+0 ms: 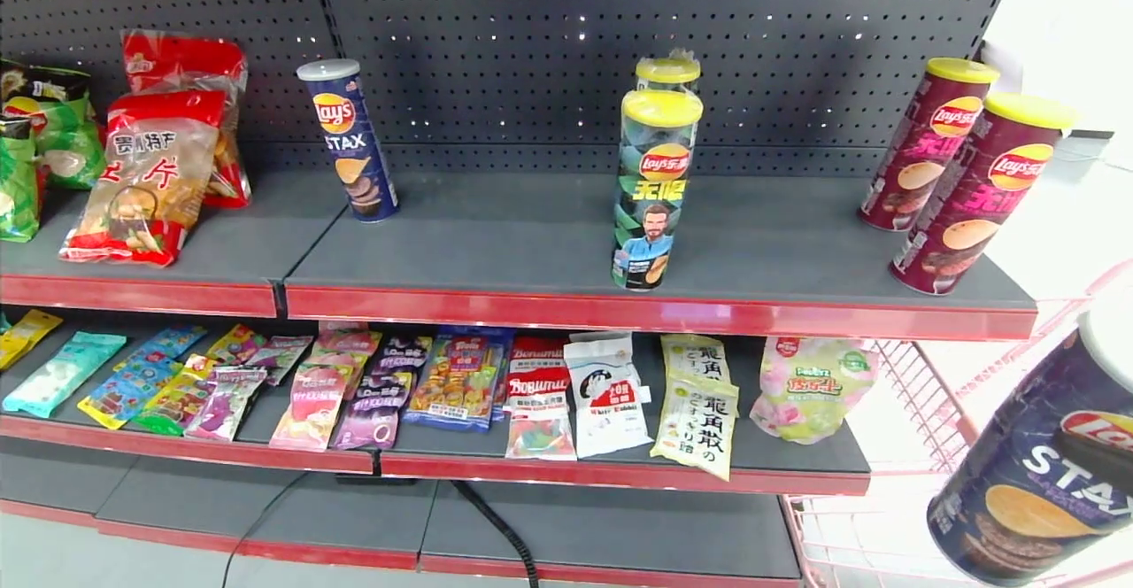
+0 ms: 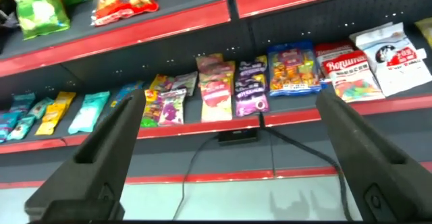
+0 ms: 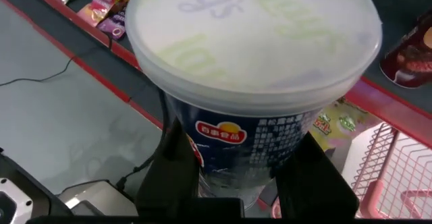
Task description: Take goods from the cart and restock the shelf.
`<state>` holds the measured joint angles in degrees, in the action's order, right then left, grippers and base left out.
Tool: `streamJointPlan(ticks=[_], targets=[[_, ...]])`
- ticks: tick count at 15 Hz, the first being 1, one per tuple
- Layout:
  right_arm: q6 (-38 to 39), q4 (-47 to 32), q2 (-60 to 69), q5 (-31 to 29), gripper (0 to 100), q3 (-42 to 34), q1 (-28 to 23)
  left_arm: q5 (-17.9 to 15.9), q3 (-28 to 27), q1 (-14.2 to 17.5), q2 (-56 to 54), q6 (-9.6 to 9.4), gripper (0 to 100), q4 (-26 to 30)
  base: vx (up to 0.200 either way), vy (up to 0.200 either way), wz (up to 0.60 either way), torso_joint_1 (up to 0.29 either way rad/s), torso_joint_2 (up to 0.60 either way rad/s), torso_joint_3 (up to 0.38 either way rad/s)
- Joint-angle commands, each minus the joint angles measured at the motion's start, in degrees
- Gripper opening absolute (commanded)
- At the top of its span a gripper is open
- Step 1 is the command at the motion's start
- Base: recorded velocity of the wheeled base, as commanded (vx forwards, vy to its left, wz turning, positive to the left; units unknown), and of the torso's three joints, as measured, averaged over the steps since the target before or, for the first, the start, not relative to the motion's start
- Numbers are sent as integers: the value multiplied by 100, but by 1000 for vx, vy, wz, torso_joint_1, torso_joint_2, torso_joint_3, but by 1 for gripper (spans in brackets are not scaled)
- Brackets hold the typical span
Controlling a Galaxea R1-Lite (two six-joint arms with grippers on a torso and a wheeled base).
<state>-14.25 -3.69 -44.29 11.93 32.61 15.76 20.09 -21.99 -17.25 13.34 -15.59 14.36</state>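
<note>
1. Navy can point(image 1: 1036, 473): clamped in right tool point(image 3: 246, 183), tilted, lid uppermost, above pink cart point(image 1: 921, 411), near right of shelf point(image 1: 531, 243).
2. Matching can point(image 1: 348, 138): upright on top shelf, well left and farther off.
3. Left tool point(image 2: 229, 136): spread, empty.

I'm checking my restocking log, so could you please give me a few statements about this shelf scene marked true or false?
1. The right gripper is shut on a dark blue chip can. True.
2. The left gripper also holds a can. False: the left gripper is open and empty.
3. Two maroon chip cans stand at the top shelf's right end. True.
4. The shelved blue can lies on its side. False: the shelved blue can stands upright.
</note>
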Motion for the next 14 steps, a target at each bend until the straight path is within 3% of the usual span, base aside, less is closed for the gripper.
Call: streamJointPlan(ticks=[1, 3, 6, 12, 14], targets=[[1, 9, -54, -25, 0, 9, -3, 4, 2, -6, 2, -76, 100, 5, 0, 0, 0, 0, 0, 0], [1, 0, -62, -33, 0, -9, 6, 4, 2, -6, 55, -243, 100, 5, 0, 0, 0, 0, 0, 0], [19, 44, -141, -25, 0, -44, 6, 4, 2, 2, 64, -278, 100, 5, 0, 0, -400, 3, 0, 2], [19, 53, -229, -25, 0, -44, 6, 4, 11, 2, 73, -313, 100, -3, 0, 0, 0, 0, 0, 0], [28, 53, -221, -25, 0, -62, 6, 4, 11, 2, 73, -313, 100, -3, 100, 200, 0, -2, 2, 5]])
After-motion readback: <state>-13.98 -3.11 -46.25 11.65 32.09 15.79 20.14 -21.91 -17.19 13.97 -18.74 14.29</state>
